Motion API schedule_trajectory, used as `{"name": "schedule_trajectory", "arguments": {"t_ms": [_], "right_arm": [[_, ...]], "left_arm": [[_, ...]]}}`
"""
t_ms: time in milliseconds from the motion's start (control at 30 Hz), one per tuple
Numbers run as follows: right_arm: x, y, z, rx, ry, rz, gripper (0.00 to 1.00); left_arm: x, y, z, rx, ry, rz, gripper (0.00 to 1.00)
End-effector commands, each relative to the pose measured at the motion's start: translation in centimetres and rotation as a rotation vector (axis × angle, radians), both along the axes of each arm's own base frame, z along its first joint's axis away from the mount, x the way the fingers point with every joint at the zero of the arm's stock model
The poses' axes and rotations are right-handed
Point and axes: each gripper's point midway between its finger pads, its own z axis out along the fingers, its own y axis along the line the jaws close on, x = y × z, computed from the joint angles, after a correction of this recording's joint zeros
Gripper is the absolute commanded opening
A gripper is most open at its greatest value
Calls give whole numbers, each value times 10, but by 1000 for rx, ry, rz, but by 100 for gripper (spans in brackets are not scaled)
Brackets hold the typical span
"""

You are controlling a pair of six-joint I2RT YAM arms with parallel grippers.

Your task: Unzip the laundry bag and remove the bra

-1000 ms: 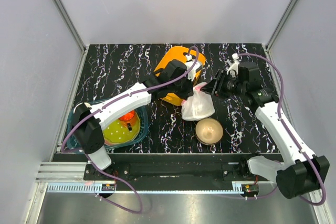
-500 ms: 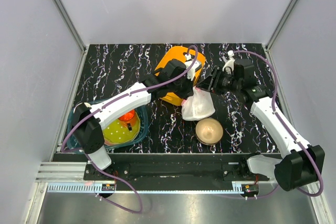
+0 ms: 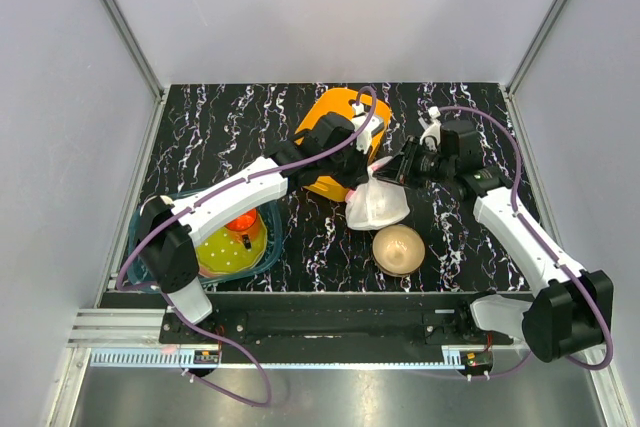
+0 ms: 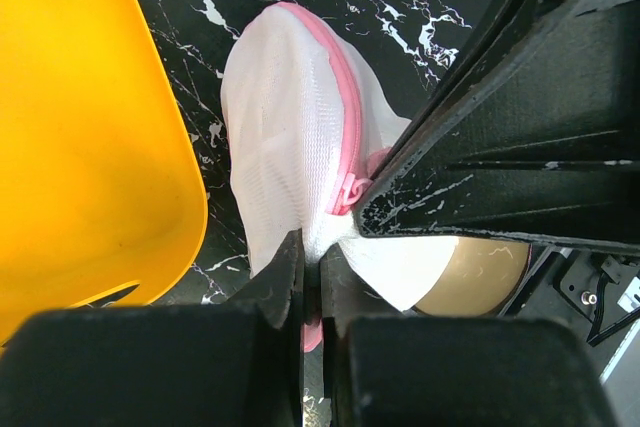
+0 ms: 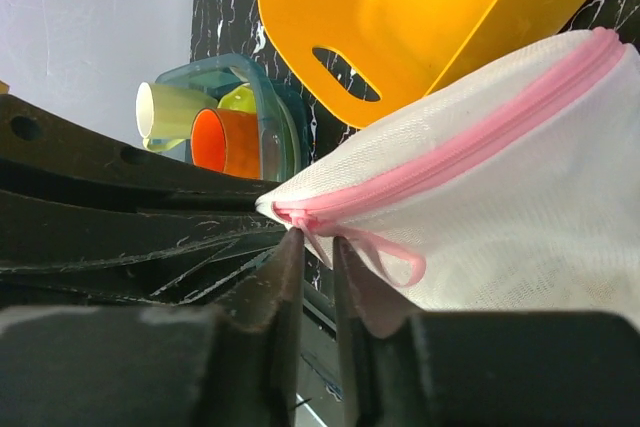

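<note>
The white mesh laundry bag with pink zipper trim hangs between my two grippers, over the middle of the table. My left gripper is shut on the bag's upper edge; in the left wrist view its jaws pinch the mesh and pink trim of the bag. My right gripper is at the bag's top corner. In the right wrist view its jaws stand almost together with a strand of the pink zipper pull between them. The zipper is closed. The bra is hidden.
An orange plastic basket lies just behind the bag. A tan dome-shaped bowl sits in front of the bag. A teal container holding coloured cups stands at the front left, under my left arm.
My right gripper has moved left from beside the bag to its top corner and is closing on the zipper pull. The left gripper has kept its hold on the bag.
</note>
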Motion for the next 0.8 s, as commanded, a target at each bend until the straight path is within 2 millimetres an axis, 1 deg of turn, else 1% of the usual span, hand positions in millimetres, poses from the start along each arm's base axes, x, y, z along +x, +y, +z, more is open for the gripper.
{"name": "schedule_trajectory", "arguments": {"t_ms": [0,100,167,200,233,300,333,367,433,467,600,667,700,767], "right_arm": [[-1,3,13,13,-55,2,14],[0,-2,20,1,-75,-28,12],[-2,-7,21,-25,-82,-41,12],[1,-11,22,-37,-90,-61,12],[0,-12,24,-46,-100,-62,10],[0,-16,22,-69,-99,-79,9],[1,-18,21,-79,-100,-87,5],[1,-20,18,-90,-91,-95,3],[2,-20,14,-97,-83,-97,3],[1,-20,13,-98,-76,-95,0],[1,-20,11,-97,-73,-97,0],[0,-20,13,-95,-77,-96,3],[1,-20,13,-95,-80,-96,8],[2,-20,14,-97,-82,-92,8]], "left_arm": [[7,-14,35,-108,-53,-14,0],[7,-12,32,-103,-51,-12,0],[6,-10,30,-98,-49,-11,0],[5,-9,31,-98,-51,-11,0],[5,-9,30,-97,-50,-12,0],[5,-6,30,-94,-52,-6,0],[6,-5,29,-92,-51,-5,0],[5,-5,30,-95,-52,-6,0],[5,-5,29,-93,-52,-7,0],[4,-4,28,-92,-50,-8,0],[3,-2,30,-93,-53,-8,0],[0,-2,28,-95,-45,-13,0],[-2,-2,28,-96,-39,-21,0],[-3,-3,25,-94,-30,-26,0]]}}
